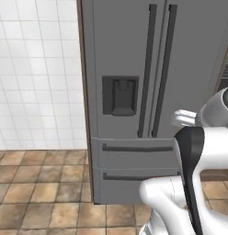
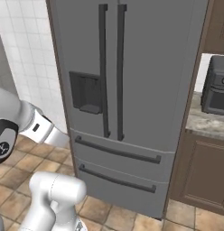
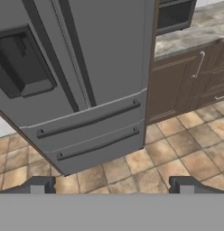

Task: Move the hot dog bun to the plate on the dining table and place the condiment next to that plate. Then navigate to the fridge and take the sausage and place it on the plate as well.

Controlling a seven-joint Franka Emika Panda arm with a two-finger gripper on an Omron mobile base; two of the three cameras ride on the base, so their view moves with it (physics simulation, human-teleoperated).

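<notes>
Your arm is folded low before the fridge (image 3: 82,67), hand tilted toward it; the gripper (image 3: 111,186) stands wide and empty, the closed doors well ahead.

One fridge (image 2: 132,67) here, with two upright door handles (image 2: 111,67) and two drawers (image 2: 118,167) below. One dispenser (image 2: 86,92), and one oven (image 2: 216,88) alongside.

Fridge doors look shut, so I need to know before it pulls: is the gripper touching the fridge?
Apart. In the hand view the open gripper hangs back from the fridge, with floor tiles between.
</notes>
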